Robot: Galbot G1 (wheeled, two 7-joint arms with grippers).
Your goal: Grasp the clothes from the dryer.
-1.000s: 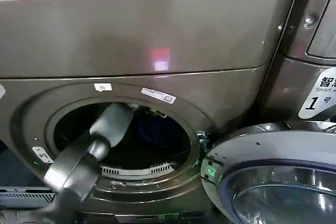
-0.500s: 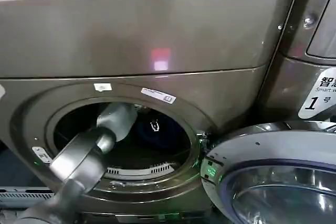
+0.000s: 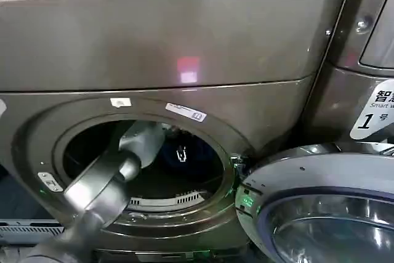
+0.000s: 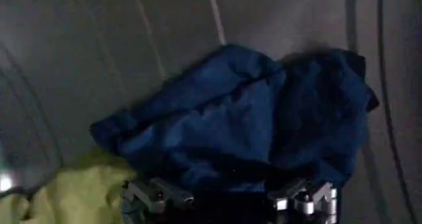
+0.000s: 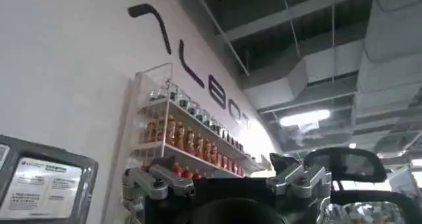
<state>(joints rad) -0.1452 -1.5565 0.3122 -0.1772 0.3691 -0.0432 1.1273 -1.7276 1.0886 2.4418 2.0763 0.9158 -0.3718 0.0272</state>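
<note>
The dryer (image 3: 184,41) is a bronze-grey front loader; its round porthole (image 3: 68,137) stands open. My left arm (image 3: 104,183) reaches through the porthole into the drum. Inside, a dark navy garment (image 4: 250,113) lies crumpled on the drum wall, and a yellow-green garment (image 4: 72,196) lies beside it. My left gripper (image 4: 231,199) is open, its fingers spread wide right at the near edge of the navy garment, with nothing clamped. The navy cloth also shows deep in the drum (image 3: 200,152). My right gripper (image 5: 227,186) is open and empty, held away from the dryer and pointing up at the room.
The silver-rimmed glass door (image 3: 320,207) hangs open at the lower right, close to the porthole. A second bronze machine panel with a white "1" sticker (image 3: 375,115) stands to the right. The ribbed drum wall (image 4: 99,47) surrounds the clothes.
My left arm has pushed a little deeper into the drum and shifted right, closer to the navy garment. The door and the right arm have not moved.
</note>
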